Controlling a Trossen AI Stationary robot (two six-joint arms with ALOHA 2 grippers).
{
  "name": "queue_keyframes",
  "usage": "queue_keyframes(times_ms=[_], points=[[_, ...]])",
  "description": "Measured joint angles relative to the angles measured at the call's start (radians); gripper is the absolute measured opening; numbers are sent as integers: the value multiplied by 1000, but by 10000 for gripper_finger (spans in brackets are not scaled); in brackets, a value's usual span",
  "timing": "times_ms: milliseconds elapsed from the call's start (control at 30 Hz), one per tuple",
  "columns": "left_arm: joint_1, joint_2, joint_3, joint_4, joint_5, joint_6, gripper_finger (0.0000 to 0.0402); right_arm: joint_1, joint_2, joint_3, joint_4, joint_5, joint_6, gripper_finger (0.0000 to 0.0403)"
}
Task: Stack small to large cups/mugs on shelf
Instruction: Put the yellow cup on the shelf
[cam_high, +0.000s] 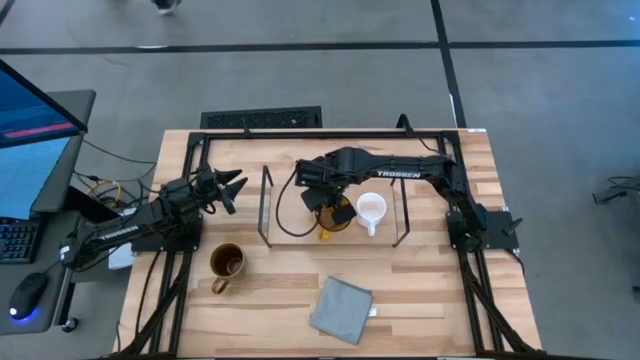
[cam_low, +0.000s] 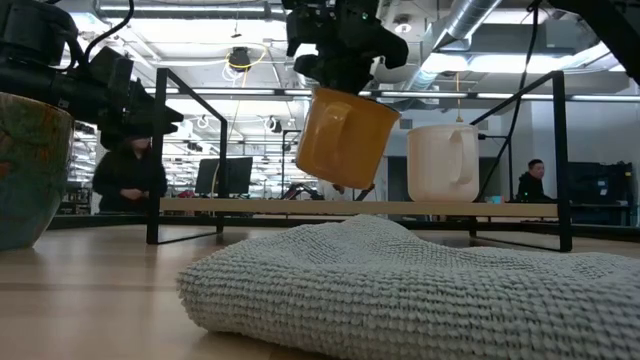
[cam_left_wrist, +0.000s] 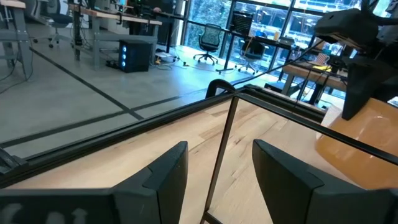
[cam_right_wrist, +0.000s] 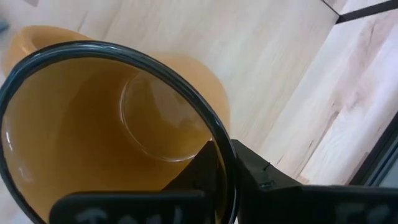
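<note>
My right gripper (cam_high: 322, 198) is shut on the amber glass mug (cam_high: 336, 215) and holds it above the left half of the shelf (cam_high: 385, 236), a light-wood board with black wire end frames. In the low view the amber mug (cam_low: 345, 135) is tilted and clear of the board. The small white mug (cam_high: 371, 210) stands upright on the shelf, right of the amber one. The brownish-tan mug (cam_high: 226, 262) stands on the table in front of the shelf's left end. My left gripper (cam_high: 228, 190) is open and empty, left of the shelf. My right gripper pinches the amber mug's wall at the rim (cam_right_wrist: 214, 140), one finger (cam_right_wrist: 202, 168) inside the mug and one (cam_right_wrist: 261, 177) outside. The fingers come from above. The mug hangs below them, tilted, its base (cam_low: 335, 175) lifted clear of the shelf board.
A grey knitted cloth (cam_high: 340, 308) lies on the table near its front edge, right of the brownish-tan mug. The shelf's left wire frame (cam_left_wrist: 222, 146) stands just ahead of my left gripper's fingers. People show in the room behind the table (cam_low: 128, 170).
</note>
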Motion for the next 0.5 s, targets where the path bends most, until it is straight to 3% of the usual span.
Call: queue_keyframes(times_ms=[500], points=[[0, 2, 0, 0, 0, 0, 171, -5, 67, 6, 10, 2, 37, 39]])
